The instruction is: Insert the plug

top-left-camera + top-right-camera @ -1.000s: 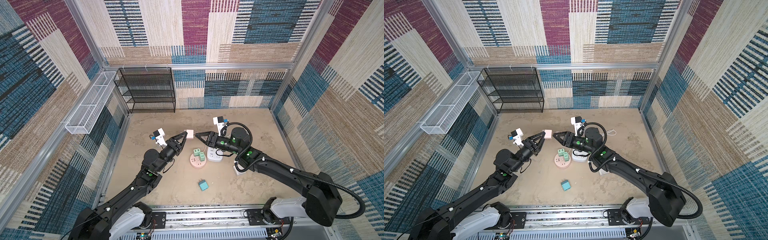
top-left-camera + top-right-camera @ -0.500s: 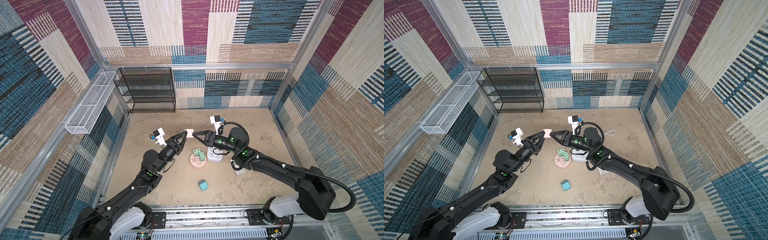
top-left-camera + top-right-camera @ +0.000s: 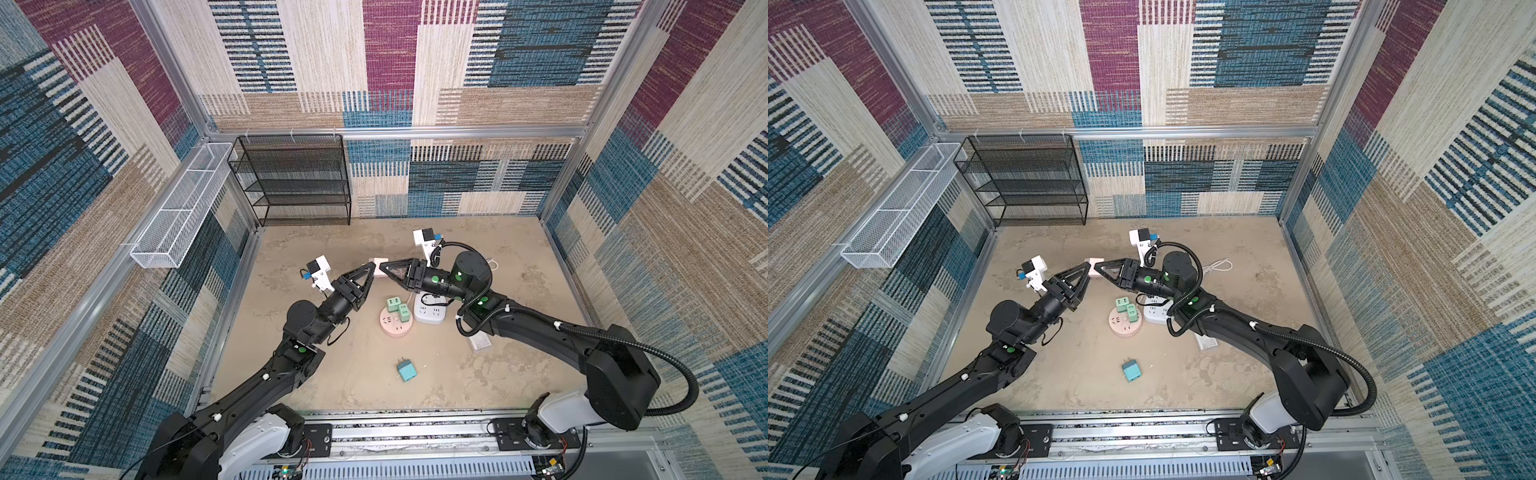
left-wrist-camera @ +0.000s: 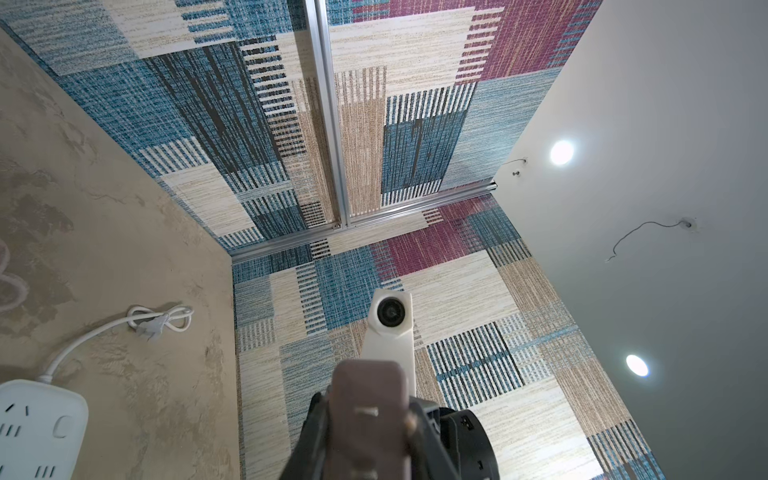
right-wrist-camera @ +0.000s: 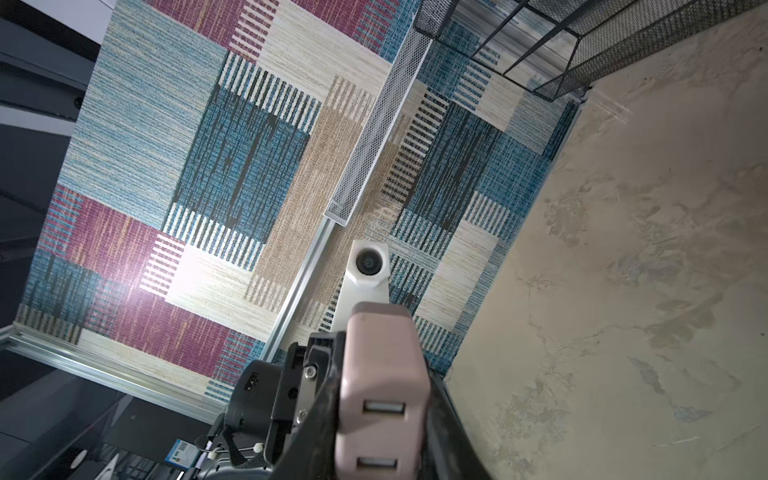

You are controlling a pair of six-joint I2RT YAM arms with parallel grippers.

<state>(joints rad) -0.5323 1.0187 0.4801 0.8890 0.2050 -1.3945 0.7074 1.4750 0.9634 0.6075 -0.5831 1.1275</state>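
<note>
Seen from above, my two pincers are meeting in mid-air over a beige, mottled table (image 3: 353, 374). Both are pinching one small, boxy, pale pink plug (image 3: 379, 265) of hard plastic. My left pincer (image 3: 372, 272) is reaching it from about seven o'clock and my right pincer (image 3: 387, 266) from about three o'clock, each pressed together on it.

The pink plug is hanging clear of the table, at roughly twelve o'clock from a round pink socket hub (image 3: 396, 328), which is already carrying two green plugs (image 3: 397, 306). A white square power strip (image 3: 432, 311) is sitting just beside the hub at about three o'clock. A teal plug (image 3: 406, 370) is lying loose at six o'clock.

My right wrist camera is showing the face with two USB slots (image 5: 383, 406). My left wrist camera is showing what I am taking for metal prongs (image 4: 365, 411).

I am judging the plug light, rigid and smooth, so liable to twist. The flat side walls look like the best hold, leaving the prong face free.
</note>
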